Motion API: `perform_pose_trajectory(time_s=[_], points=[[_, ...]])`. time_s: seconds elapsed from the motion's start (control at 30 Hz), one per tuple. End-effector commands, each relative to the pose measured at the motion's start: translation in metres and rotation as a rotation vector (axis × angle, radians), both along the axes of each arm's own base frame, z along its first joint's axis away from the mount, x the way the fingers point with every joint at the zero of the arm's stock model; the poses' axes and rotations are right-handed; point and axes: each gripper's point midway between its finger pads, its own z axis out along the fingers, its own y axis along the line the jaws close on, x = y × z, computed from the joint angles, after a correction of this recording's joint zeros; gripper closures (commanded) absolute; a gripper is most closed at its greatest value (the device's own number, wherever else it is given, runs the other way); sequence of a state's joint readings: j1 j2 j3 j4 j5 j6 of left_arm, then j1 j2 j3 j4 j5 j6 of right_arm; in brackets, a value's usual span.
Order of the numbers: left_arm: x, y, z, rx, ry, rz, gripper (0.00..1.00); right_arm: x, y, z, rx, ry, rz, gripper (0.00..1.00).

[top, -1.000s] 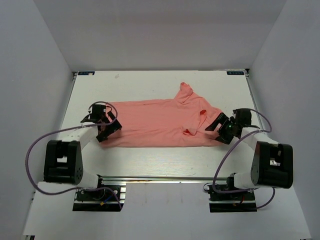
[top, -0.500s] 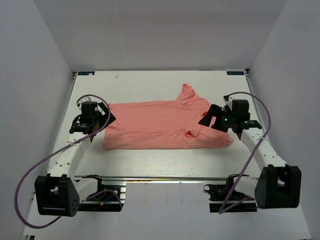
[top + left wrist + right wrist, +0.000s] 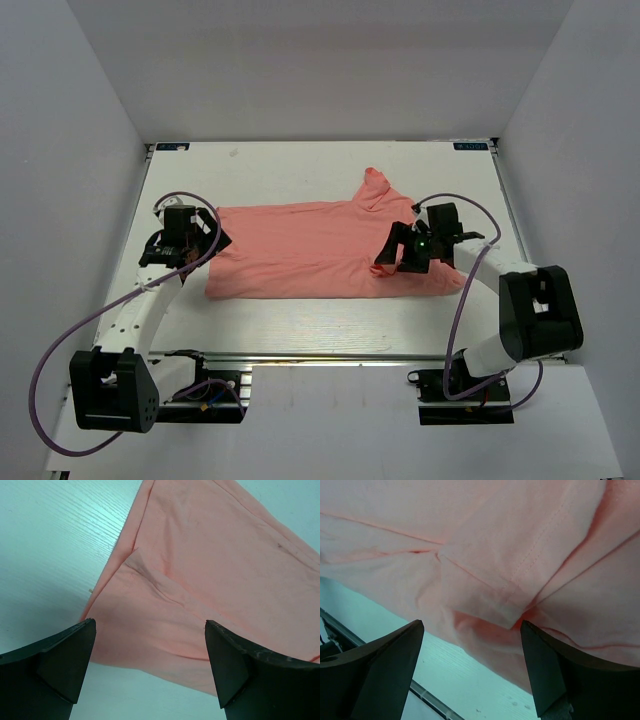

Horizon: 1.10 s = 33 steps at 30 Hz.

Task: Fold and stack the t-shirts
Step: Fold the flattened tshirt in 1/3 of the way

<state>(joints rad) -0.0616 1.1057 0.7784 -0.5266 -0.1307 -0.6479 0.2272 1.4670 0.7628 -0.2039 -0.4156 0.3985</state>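
Note:
The salmon-pink t-shirt (image 3: 320, 250) lies folded lengthwise across the middle of the white table, with one sleeve sticking up at the back (image 3: 374, 186). My left gripper (image 3: 205, 238) is open and empty, hovering over the shirt's left end; its view shows the folded hem corner (image 3: 165, 610). My right gripper (image 3: 388, 258) is open and empty above the shirt's right part, over a folded sleeve edge (image 3: 505, 605) near the front edge of the cloth. No neck label shows.
The white table (image 3: 300, 170) has walls close on the left, right and back. A metal rail (image 3: 330, 357) runs along the near edge by the arm bases. The table edge shows in the right wrist view (image 3: 380, 655).
My right gripper has swung from the shirt's right end leftward over the cloth. My left gripper rose over the shirt's left end, then held still.

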Motion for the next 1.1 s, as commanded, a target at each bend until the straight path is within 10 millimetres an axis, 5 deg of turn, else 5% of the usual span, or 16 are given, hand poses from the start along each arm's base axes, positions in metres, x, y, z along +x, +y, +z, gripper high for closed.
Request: perform_pose_trajectory(time_s=[0.0, 0.2, 0.4, 0.67, 0.77, 0.8, 1.07], points=[[-0.003, 0.001, -0.002, -0.005, 0.009, 0.006, 0.00, 0.011, 0.009, -0.003, 0.020, -0.018, 0.001, 0.17], [-0.004, 0.001, -0.003, -0.004, 0.018, 0.006, 0.00, 0.013, 0.011, -0.012, 0.015, -0.006, 0.008, 0.21], [-0.003, -0.001, -0.002, -0.011, 0.010, 0.000, 0.00, 0.021, 0.023, 0.006, 0.078, -0.055, 0.039, 0.60], [-0.001, -0.001, -0.001, -0.012, 0.001, 0.000, 0.00, 0.046, 0.035, 0.026, 0.114, -0.125, 0.050, 0.63], [-0.001, -0.001, -0.001, -0.012, 0.001, 0.000, 0.00, 0.054, 0.038, 0.017, 0.100, -0.107, 0.045, 0.78], [-0.001, -0.003, -0.001, -0.018, 0.001, -0.007, 0.00, 0.059, 0.036, 0.013, 0.086, -0.103, 0.032, 0.92], [0.001, -0.005, 0.001, -0.027, -0.008, -0.014, 0.00, 0.091, 0.041, 0.023, 0.045, -0.177, 0.030, 0.92]])
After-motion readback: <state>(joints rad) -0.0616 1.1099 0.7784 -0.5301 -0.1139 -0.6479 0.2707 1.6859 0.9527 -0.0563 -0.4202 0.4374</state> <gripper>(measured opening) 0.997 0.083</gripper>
